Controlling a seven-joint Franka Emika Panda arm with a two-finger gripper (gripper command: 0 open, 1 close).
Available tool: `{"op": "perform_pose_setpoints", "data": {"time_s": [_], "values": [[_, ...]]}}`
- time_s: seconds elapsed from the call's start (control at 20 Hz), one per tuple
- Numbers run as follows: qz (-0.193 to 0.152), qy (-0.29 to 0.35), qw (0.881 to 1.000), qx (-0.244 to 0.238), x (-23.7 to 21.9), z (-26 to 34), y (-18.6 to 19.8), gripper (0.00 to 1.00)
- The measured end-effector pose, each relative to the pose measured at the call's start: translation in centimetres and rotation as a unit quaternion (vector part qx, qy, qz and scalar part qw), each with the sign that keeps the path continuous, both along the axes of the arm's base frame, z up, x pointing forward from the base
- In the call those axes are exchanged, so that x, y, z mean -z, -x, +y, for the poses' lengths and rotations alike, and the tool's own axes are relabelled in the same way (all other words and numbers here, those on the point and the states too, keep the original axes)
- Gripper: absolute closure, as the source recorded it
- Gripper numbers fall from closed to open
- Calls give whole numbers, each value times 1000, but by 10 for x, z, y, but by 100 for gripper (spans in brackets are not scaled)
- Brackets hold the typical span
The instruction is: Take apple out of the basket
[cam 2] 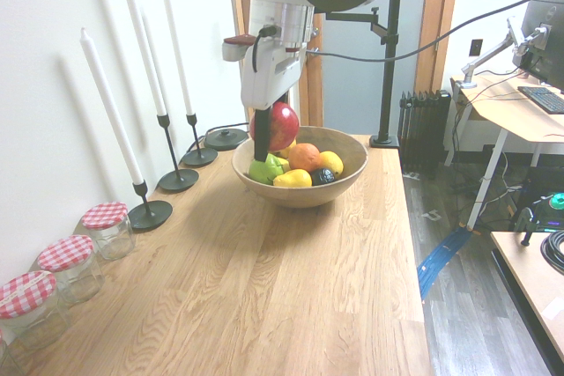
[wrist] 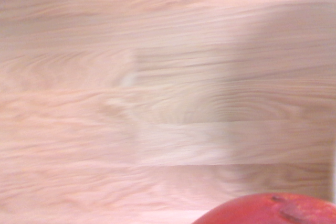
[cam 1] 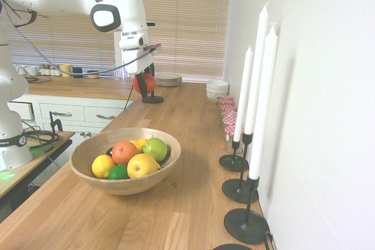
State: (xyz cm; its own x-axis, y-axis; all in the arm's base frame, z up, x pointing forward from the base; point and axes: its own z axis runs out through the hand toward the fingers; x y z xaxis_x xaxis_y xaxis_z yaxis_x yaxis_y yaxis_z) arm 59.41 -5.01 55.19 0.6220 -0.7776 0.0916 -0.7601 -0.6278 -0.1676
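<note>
Your fingers (cam 2: 267, 129) are clamped on the glossy round apple (cam 2: 278, 125), held above the wood-grain desk (cam 2: 291, 288) beyond the smooth wooden basket (cam 1: 126, 187).

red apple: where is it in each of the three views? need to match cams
First exterior view: the apple is upper centre, in the gripper, above the worktop beyond the basket.
Second exterior view: upper centre, held beside the basket's left rim.
Wrist view: red curve at the bottom edge, right, bare wood behind it.
Shared landmark: the basket, in both exterior views only.
</note>
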Motion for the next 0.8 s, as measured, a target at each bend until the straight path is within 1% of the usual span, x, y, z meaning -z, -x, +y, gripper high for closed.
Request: {"op": "perform_pose_setpoints", "data": {"time_s": [0.15,0.3,0.6,0.8], "values": [[13,8,1000,-15,16,31,-3,100],[30,16,999,-21,48,49,-5,100],[71,21,997,-18,125,49,-9,100],[89,24,996,-14,159,42,-12,100]]}}
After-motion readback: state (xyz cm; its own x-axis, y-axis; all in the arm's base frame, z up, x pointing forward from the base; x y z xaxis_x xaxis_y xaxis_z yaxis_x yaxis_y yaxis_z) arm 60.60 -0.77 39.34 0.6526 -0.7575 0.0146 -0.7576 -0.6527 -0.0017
